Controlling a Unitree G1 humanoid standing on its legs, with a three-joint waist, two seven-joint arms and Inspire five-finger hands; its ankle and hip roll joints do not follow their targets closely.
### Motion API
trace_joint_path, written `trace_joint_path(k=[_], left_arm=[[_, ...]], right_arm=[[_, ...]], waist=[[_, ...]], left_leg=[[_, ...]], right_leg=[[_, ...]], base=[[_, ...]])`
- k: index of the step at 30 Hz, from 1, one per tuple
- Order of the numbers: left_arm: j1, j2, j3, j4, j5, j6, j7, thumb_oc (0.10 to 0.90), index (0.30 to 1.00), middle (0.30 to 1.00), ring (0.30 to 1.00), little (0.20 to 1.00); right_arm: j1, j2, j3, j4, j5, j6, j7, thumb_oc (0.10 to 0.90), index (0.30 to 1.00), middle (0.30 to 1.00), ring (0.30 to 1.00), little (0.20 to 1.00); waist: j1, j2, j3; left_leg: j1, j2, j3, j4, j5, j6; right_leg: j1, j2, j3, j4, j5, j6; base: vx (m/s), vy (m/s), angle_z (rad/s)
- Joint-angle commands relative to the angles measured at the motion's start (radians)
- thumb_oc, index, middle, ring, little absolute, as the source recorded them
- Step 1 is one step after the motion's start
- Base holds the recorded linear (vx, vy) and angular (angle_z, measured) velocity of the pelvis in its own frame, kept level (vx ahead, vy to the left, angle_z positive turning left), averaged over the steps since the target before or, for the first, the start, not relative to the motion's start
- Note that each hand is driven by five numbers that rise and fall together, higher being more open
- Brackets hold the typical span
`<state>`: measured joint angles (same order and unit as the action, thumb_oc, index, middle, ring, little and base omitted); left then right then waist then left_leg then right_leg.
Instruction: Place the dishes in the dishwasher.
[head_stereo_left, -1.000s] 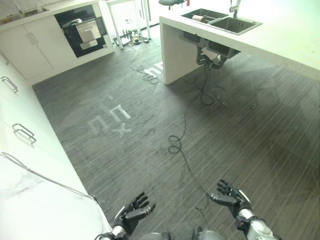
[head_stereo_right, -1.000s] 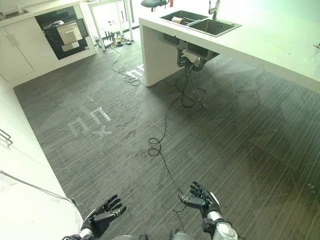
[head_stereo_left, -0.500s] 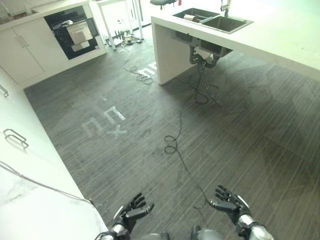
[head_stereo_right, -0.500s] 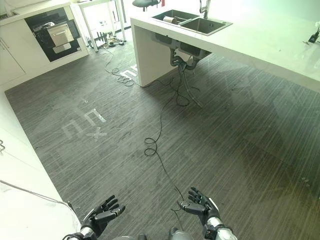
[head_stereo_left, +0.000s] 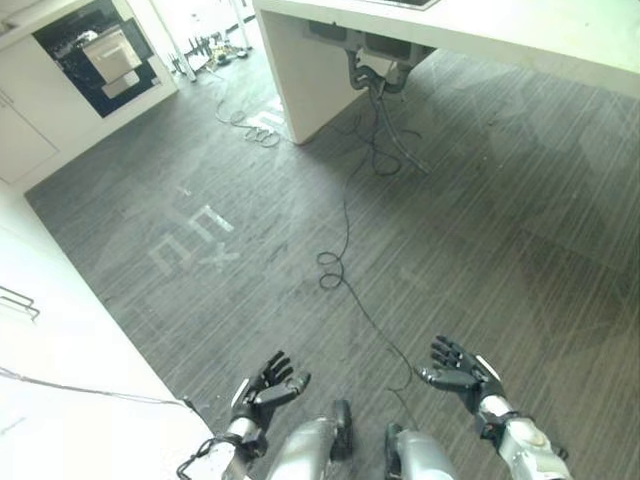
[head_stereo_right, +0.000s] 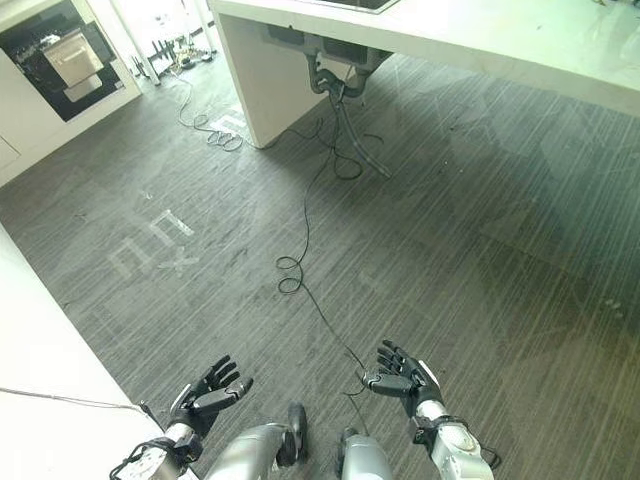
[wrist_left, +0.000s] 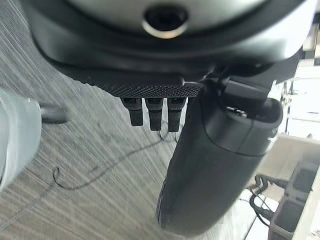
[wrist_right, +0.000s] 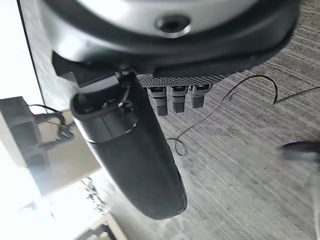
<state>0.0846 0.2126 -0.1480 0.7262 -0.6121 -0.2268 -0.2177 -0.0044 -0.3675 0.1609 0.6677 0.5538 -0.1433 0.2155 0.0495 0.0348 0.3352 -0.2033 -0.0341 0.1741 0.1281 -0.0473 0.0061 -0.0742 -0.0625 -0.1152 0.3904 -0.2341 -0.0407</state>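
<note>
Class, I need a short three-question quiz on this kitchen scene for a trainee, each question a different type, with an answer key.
1. True or false: the left hand holds a dish.
2. The right hand's fingers are: A curled, B spread open, C hidden.
3. Fill in: the dishwasher, far on the robot's left, stands ____.

Key: 1 false; 2 B; 3 open.
</note>
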Motion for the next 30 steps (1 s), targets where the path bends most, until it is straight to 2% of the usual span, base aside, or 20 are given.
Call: trace_joint_path(k=[1, 3, 6, 8, 9, 10, 11, 13, 15, 18, 19, 20, 22, 23, 24, 25, 27, 28, 29, 30], left_arm=[[-0.012, 0.062, 0.031, -0.089, 0.047, -0.094, 0.013, 0.800, 0.900, 0.900, 0.900, 0.900], [-0.025, 0.075, 0.033, -0.086, 0.070, -0.089, 0.007, 0.800, 0.900, 0.900, 0.900, 0.900], [-0.050, 0.096, 0.019, -0.080, 0.069, -0.092, -0.014, 0.800, 0.900, 0.900, 0.900, 0.900], [-0.049, 0.099, 0.015, -0.082, 0.066, -0.106, -0.029, 0.800, 0.900, 0.900, 0.900, 0.900], [-0.043, 0.103, 0.016, -0.089, 0.068, -0.114, -0.038, 0.800, 0.900, 0.900, 0.900, 0.900], [-0.041, 0.110, 0.014, -0.111, 0.086, -0.114, -0.043, 0.800, 0.900, 0.900, 0.900, 0.900], [-0.046, 0.110, 0.004, -0.119, 0.100, -0.116, -0.018, 0.800, 0.900, 0.900, 0.900, 0.900], [-0.045, 0.110, -0.001, -0.121, 0.108, -0.122, 0.003, 0.800, 0.900, 0.900, 0.900, 0.900], [-0.038, 0.111, 0.009, -0.121, 0.117, -0.127, 0.020, 0.800, 0.900, 0.900, 0.900, 0.900], [-0.029, 0.104, 0.014, -0.105, 0.144, -0.132, 0.042, 0.800, 0.900, 0.900, 0.900, 0.900], [-0.020, 0.102, 0.018, -0.110, 0.169, -0.126, 0.056, 0.800, 0.900, 0.900, 0.900, 0.900], [-0.011, 0.103, 0.025, -0.116, 0.188, -0.127, 0.057, 0.800, 0.900, 0.900, 0.900, 0.900], [0.000, 0.105, 0.033, -0.134, 0.196, -0.122, 0.052, 0.800, 0.900, 0.900, 0.900, 0.900], [0.000, 0.117, 0.041, -0.153, 0.192, -0.100, 0.039, 0.800, 0.900, 0.900, 0.900, 0.900], [-0.003, 0.118, 0.043, -0.157, 0.194, -0.095, 0.036, 0.800, 0.900, 0.900, 0.900, 0.900], [-0.007, 0.120, 0.042, -0.161, 0.193, -0.091, 0.034, 0.800, 0.900, 0.900, 0.900, 0.900], [0.003, 0.121, 0.039, -0.171, 0.204, -0.098, 0.042, 0.800, 0.900, 0.900, 0.900, 0.900], [0.013, 0.123, 0.039, -0.176, 0.205, -0.101, 0.037, 0.800, 0.900, 0.900, 0.900, 0.900], [0.048, 0.127, 0.024, -0.178, 0.204, -0.122, 0.034, 0.800, 0.900, 0.900, 0.900, 0.900], [0.050, 0.127, 0.024, -0.177, 0.205, -0.123, 0.033, 0.800, 0.900, 0.900, 0.900, 0.900]], right_arm=[[-0.005, 0.005, -0.041, -0.101, 0.037, -0.094, 0.004, 0.800, 0.900, 0.900, 0.900, 0.900], [0.015, 0.020, -0.041, -0.120, 0.034, -0.110, -0.009, 0.800, 0.900, 0.900, 0.900, 0.900], [0.049, 0.029, -0.035, -0.145, 0.016, -0.142, -0.030, 0.800, 0.900, 0.900, 0.900, 0.900], [0.068, 0.028, -0.030, -0.156, 0.026, -0.156, -0.043, 0.800, 0.900, 0.900, 0.900, 0.900], [0.077, 0.024, -0.032, -0.168, 0.032, -0.159, -0.047, 0.800, 0.900, 0.900, 0.900, 0.900], [0.088, 0.014, -0.056, -0.169, 0.051, -0.169, -0.032, 0.800, 0.900, 0.900, 0.900, 0.900], [0.082, -0.003, -0.079, -0.147, 0.066, -0.174, 0.004, 0.800, 0.900, 0.900, 0.900, 0.900], [0.080, -0.010, -0.096, -0.131, 0.061, -0.177, 0.034, 0.800, 0.900, 0.900, 0.900, 0.900], [0.078, -0.021, -0.101, -0.127, 0.060, -0.167, 0.045, 0.800, 0.900, 0.900, 0.900, 0.900], [0.071, -0.037, -0.086, -0.124, 0.080, -0.155, 0.038, 0.800, 0.900, 0.900, 0.900, 0.900], [0.058, -0.049, -0.071, -0.120, 0.081, -0.155, 0.036, 0.800, 0.900, 0.900, 0.900, 0.900], [0.052, -0.057, -0.066, -0.119, 0.077, -0.161, 0.033, 0.800, 0.900, 0.900, 0.900, 0.900], [0.045, -0.079, -0.069, -0.120, 0.077, -0.161, 0.026, 0.800, 0.900, 0.900, 0.900, 0.900], [0.038, -0.092, -0.075, -0.118, 0.085, -0.162, 0.020, 0.800, 0.900, 0.900, 0.900, 0.900], [0.039, -0.093, -0.080, -0.123, 0.085, -0.161, 0.018, 0.800, 0.900, 0.900, 0.900, 0.900], [0.038, -0.094, -0.084, -0.127, 0.085, -0.165, 0.018, 0.800, 0.900, 0.900, 0.900, 0.900], [0.027, -0.087, -0.082, -0.146, 0.074, -0.165, 0.008, 0.800, 0.900, 0.900, 0.900, 0.900], [0.028, -0.082, -0.083, -0.157, 0.071, -0.159, -0.004, 0.800, 0.900, 0.900, 0.900, 0.900], [0.034, -0.077, -0.065, -0.161, 0.090, -0.158, -0.032, 0.800, 0.900, 0.900, 0.900, 0.900], [0.034, -0.076, -0.064, -0.161, 0.093, -0.160, -0.035, 0.800, 0.900, 0.900, 0.900, 0.900]], waist=[[0.015, 0.008, -0.102], [-0.003, 0.032, -0.101], [-0.025, 0.048, -0.078], [-0.046, 0.043, -0.064], [-0.063, 0.031, -0.059], [-0.097, 0.001, -0.056], [-0.119, -0.009, -0.060], [-0.128, 0.005, -0.062], [-0.137, 0.003, -0.066], [-0.145, 0.018, -0.088], [-0.132, 0.015, -0.094], [-0.124, 0.004, -0.093], [-0.108, -0.007, -0.079], [-0.097, -0.020, -0.068], [-0.092, -0.023, -0.062], [-0.085, -0.019, -0.055], [-0.061, -0.007, -0.042], [-0.052, -0.001, -0.038], [-0.004, 0.003, -0.025], [-0.002, 0.002, -0.023]], left_leg=[[0.075, -0.025, -0.084, 0.172, -0.116, 0.055], [0.112, -0.034, -0.100, 0.172, -0.145, 0.100], [0.168, -0.042, -0.102, 0.172, -0.174, 0.134], [0.203, -0.046, -0.117, 0.172, -0.196, 0.147], [0.219, -0.057, -0.133, 0.172, -0.213, 0.151], [0.269, -0.089, -0.175, 0.172, -0.262, 0.139], [0.321, -0.100, -0.209, 0.172, -0.313, 0.120], [0.369, -0.085, -0.226, 0.172, -0.359, 0.107], [0.400, -0.080, -0.231, 0.172, -0.370, 0.089], [0.465, -0.038, -0.263, 0.172, -0.216, 0.016], [0.486, -0.013, -0.252, 0.195, -0.051, -0.028], [0.432, -0.011, -0.246, 0.324, 0.026, -0.058], [0.306, -0.016, -0.232, 0.582, 0.116, -0.107], [0.177, -0.010, -0.211, 0.740, 0.138, -0.111], [0.133, -0.023, -0.200, 0.758, 0.129, -0.104], [0.088, -0.036, -0.190, 0.742, 0.108, -0.093], [0.057, -0.047, -0.160, 0.535, 0.054, -0.064], [0.058, -0.029, -0.142, 0.416, 0.074, -0.068], [-0.027, -0.037, -0.162, 0.257, 0.152, -0.094], [-0.027, -0.038, -0.162, 0.252, 0.154, -0.095]], right_leg=[[0.214, -0.034, -0.047, -0.079, 0.051, 0.107], [0.097, -0.063, -0.038, 0.241, 0.166, 0.150], [-0.020, -0.111, -0.049, 0.528, 0.231, 0.147], [-0.070, -0.103, -0.076, 0.482, 0.215, 0.135], [-0.105, -0.086, -0.085, 0.381, 0.219, 0.138], [-0.133, -0.083, -0.110, 0.073, 0.258, 0.152], [-0.200, -0.113, -0.131, -0.090, 0.335, 0.187], [-0.258, -0.119, -0.117, -0.090, 0.349, 0.209], [-0.257, -0.116, -0.103, -0.090, 0.348, 0.197], [-0.197, -0.051, -0.072, -0.075, 0.259, 0.142], [-0.144, -0.037, -0.056, -0.090, 0.209, 0.115], [-0.105, -0.037, -0.035, -0.090, 0.173, 0.098], [-0.033, -0.032, -0.001, -0.090, 0.123, 0.070], [0.009, -0.032, 0.024, -0.090, 0.092, 0.049], [0.021, -0.028, 0.034, -0.090, 0.083, 0.047], [0.033, -0.015, 0.047, -0.090, 0.072, 0.048], [0.051, 0.015, 0.080, -0.090, 0.049, 0.056], [0.067, 0.027, 0.082, -0.090, 0.034, 0.061], [0.114, 0.060, 0.106, -0.090, -0.001, 0.063], [0.119, 0.059, 0.106, -0.090, -0.004, 0.063]], base=[[0.50, 0.305, -0.24], [0.37, 0.338, 0.23], [0.35, 0.261, 0.55], [0.43, 0.078, 0.28], [0.61, -0.151, 0.32], [0.85, -0.223, 1.02], [0.90, -0.228, 1.17], [0.58, -0.100, 0.80], [0.49, -0.138, 0.24], [0.48, -0.162, -0.15], [0.45, -0.164, 0.33], [0.51, -0.162, 0.30], [0.39, -0.117, -0.28], [0.30, -0.108, -0.46], [0.28, -0.077, -0.37], [0.30, 0.010, -0.48], [0.40, 0.106, -0.61], [0.63, 0.265, -0.92], [0.52, 0.224, -0.78], [0.56, 0.226, -0.81]])
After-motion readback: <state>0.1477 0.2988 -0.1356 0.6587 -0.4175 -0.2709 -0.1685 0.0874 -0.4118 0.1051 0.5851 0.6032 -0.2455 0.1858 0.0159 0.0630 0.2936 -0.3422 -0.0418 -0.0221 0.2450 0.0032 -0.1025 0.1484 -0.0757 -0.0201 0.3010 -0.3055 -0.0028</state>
